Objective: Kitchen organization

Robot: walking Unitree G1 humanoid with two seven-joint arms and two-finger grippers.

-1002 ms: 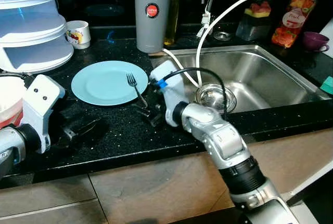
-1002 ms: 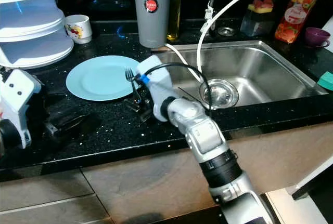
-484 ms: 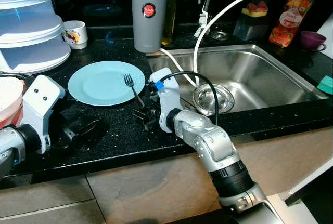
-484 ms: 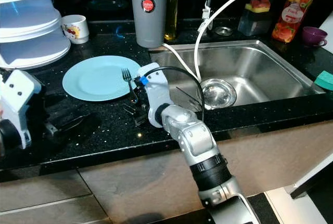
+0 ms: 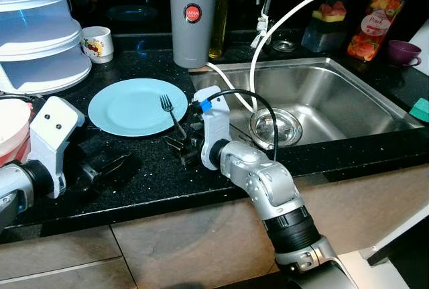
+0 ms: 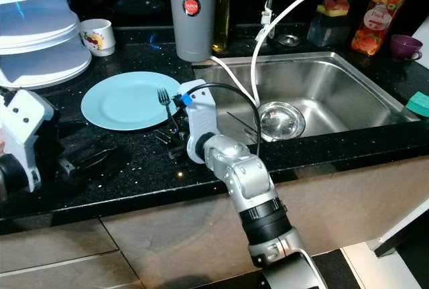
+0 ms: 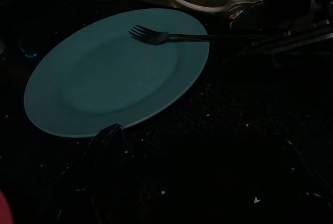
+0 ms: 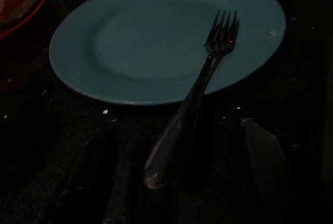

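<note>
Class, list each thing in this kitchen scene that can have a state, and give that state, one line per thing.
fork: tines on the plate, handle on the counter, not gripped
plate: flat on the counter
right gripper: open, fingers either side of the fork handle
left gripper: open, resting on the counter
mug: upright
sink: holds no water

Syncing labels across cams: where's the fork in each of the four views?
Left eye: fork at centre-left, tines on the blue plate, handle running off its edge toward the right gripper.
Right eye: fork left of centre, same pose on the plate's sink-side edge.
Left wrist: fork near the top, tines on the plate.
Right wrist: fork at centre, handle end on the counter between the fingers.
Shared landmark: the blue plate.
</note>
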